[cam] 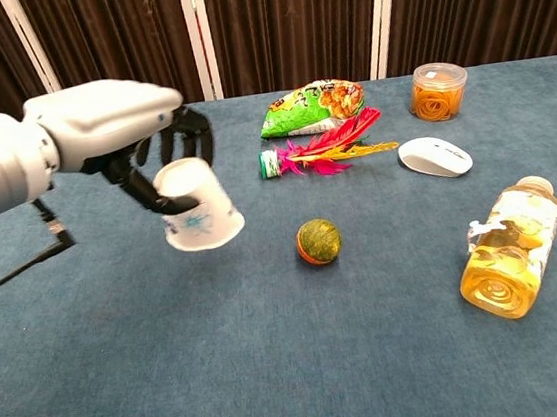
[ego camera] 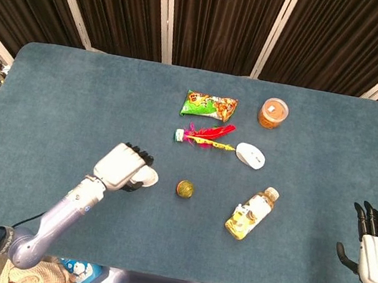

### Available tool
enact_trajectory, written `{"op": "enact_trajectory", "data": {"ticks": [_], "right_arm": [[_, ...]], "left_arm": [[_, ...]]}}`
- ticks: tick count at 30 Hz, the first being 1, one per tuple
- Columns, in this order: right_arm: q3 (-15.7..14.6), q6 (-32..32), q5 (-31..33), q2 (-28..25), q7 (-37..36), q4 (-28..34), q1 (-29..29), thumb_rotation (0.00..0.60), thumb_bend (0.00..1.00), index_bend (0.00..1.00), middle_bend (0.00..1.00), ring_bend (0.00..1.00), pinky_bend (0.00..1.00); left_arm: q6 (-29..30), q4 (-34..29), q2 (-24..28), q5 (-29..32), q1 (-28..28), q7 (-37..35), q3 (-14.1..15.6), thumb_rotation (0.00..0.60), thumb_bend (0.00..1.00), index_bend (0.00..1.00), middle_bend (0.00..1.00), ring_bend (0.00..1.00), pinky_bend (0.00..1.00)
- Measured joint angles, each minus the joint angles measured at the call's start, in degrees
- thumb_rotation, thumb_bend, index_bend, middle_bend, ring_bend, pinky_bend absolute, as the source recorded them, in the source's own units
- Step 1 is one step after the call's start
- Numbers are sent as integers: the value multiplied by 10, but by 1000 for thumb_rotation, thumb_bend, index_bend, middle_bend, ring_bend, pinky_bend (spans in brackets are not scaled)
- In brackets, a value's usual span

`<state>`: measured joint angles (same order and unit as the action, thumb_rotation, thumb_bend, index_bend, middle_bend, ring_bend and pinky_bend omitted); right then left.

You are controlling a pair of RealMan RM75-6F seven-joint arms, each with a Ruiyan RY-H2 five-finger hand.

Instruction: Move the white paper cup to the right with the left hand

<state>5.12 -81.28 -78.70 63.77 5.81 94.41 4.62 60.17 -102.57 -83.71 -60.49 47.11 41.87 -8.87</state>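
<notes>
- The left hand (cam: 114, 137) grips the white paper cup (cam: 198, 206) upside down, dark fingers wrapped round its closed end; the cup hangs tilted, clear of the table (cam: 277, 370), at left of centre in the chest view.
- The cup's side carries a pale blue print, too small to read.
- In the head view the cup (ego camera: 148, 176) peeks out beside the left hand (ego camera: 124, 166), just left of the small ball (ego camera: 185, 189) near the frame's middle.
- The right hand (ego camera: 376, 249) sits at the lower right edge of the head view, fingers straight and apart, holding nothing.
- Upper centre: a green snack packet (cam: 310, 106) with unreadable lettering, and just below it a feather shuttlecock (cam: 322, 150).
- Upper right: a clear tub of orange contents (cam: 438, 90) and a white computer mouse (cam: 435, 156).
- Right: a bottle of yellow drink (cam: 507, 250) lying on its side, label illegible.
</notes>
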Motion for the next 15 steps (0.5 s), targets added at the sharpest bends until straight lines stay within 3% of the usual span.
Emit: {"op": "enact_trajectory", "data": {"ticks": [15], "right_arm": [[2,9,7,-6,-23,4,1,600,347,0,0,0,27]], "left_arm": [[-12,70,-123,30,82,39,-41,600,332,361,436,380,467]]}}
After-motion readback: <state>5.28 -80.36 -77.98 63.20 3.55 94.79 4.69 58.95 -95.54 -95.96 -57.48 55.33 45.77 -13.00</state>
